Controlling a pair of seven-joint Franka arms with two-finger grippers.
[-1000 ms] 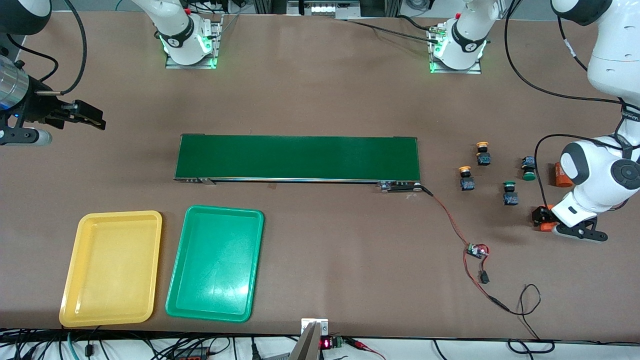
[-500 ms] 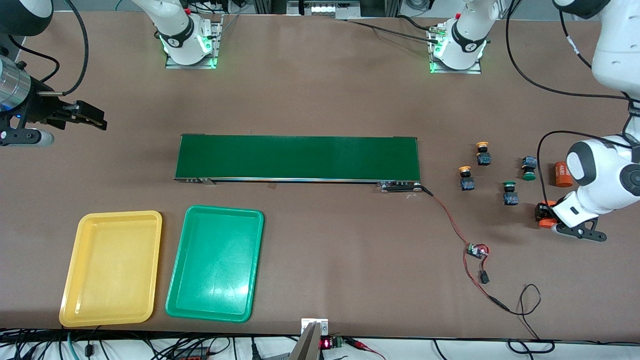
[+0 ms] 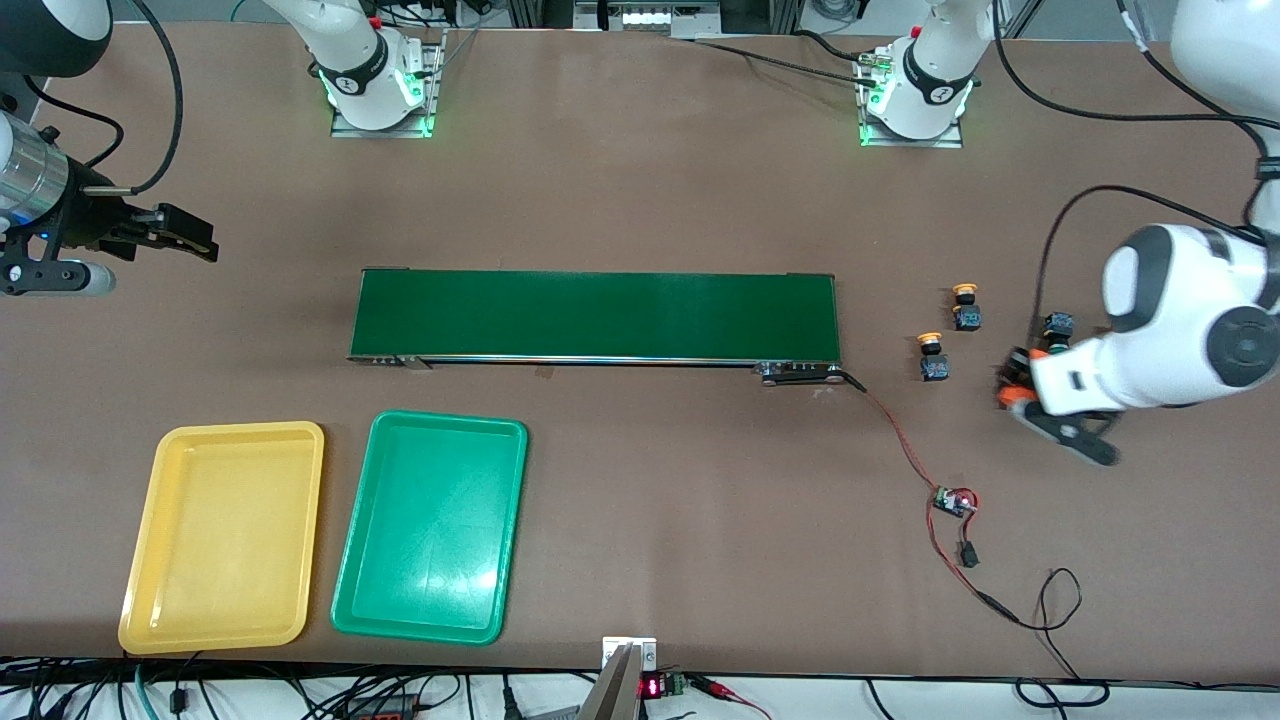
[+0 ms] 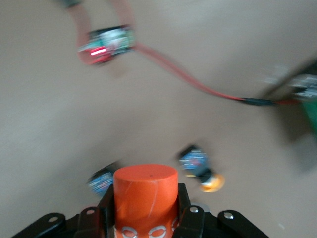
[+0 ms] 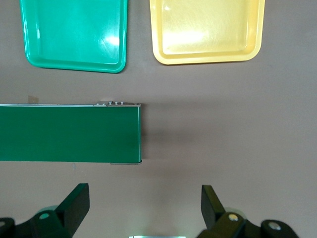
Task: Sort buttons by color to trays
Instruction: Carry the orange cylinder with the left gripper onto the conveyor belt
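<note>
Left wrist view: we find the left gripper (image 4: 146, 218) clamped on an orange cylinder (image 4: 145, 196), not a button, above the buttons (image 3: 933, 357) at the left arm's end of the table. We judge that sorting could stall, or the cylinder strike a button below. The green-capped buttons are largely hidden under that arm. The right gripper (image 5: 143, 203) waits fully spread, empty, near the conveyor belt (image 3: 596, 316). Both trays (image 3: 222, 537) lie empty.

White, rounded arm links with dark grey joint caps; black cables along each; black hands: left hand (image 3: 1022, 383), right hand (image 3: 190, 240); green-lit bases.
</note>
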